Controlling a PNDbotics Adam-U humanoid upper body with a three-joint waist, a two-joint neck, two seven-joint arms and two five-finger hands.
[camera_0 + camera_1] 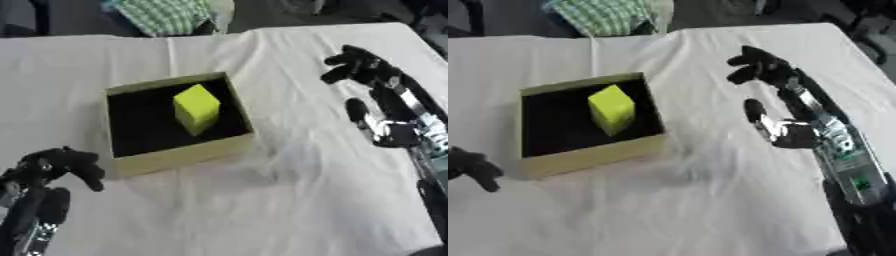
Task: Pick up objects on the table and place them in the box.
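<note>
Yellow-green block (197, 107) sits inside the box (179, 156), upright on the black floor. Box is on the white tablecloth (289, 200), roughly centre-left. My right hand (765, 67) hangs over the cloth right of the box, well apart from it, fingers curled, nothing in them. My left hand (61, 165) is at the lower left near the box's front corner, fingers curled too, empty. Checked fabric (166, 15) lies beyond the far table edge.
</note>
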